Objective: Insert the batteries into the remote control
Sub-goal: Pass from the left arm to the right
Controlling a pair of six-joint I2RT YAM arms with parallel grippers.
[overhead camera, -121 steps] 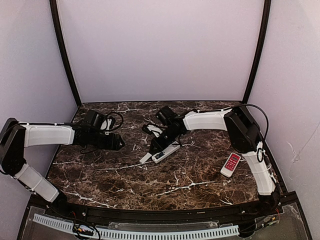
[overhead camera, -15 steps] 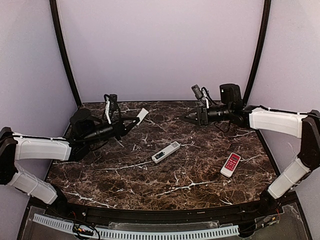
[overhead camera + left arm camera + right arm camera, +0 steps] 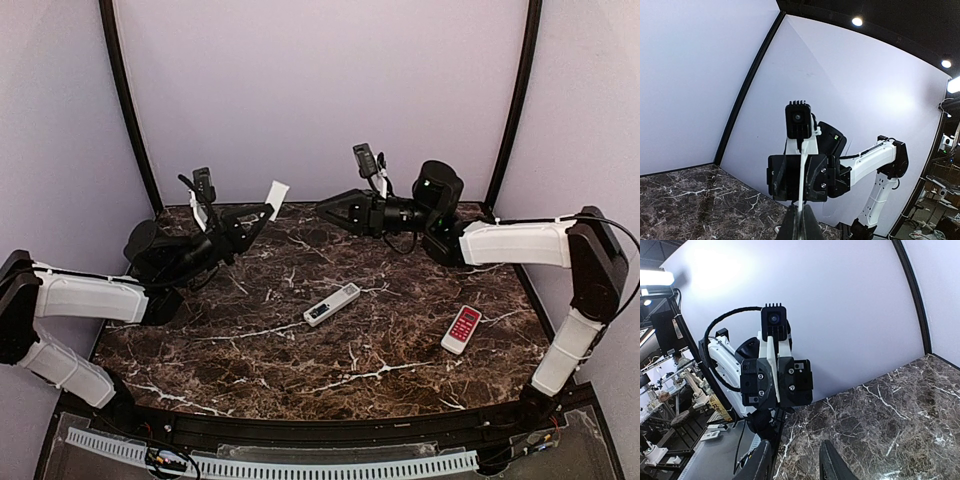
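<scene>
**Both arms have lifted and the right one has swung inward in the last half second; the remote control [image 3: 332,304] lies unmoved on the table [image 3: 250,350].**
A dark patch at the remote's near-left end may be the open battery bay, too small to tell its contents; I see no batteries. Above-left of the remote, the left gripper [image 3: 262,214] is clenched on the thin white cover piece [image 3: 277,195]. Behind the remote, the right gripper [image 3: 335,208] faces the cover, jaws parted, empty. I'd keep the cover pinched while the free gripper comes to take it. A red-and-white remote [image 3: 462,329] lies to the right.
</scene>
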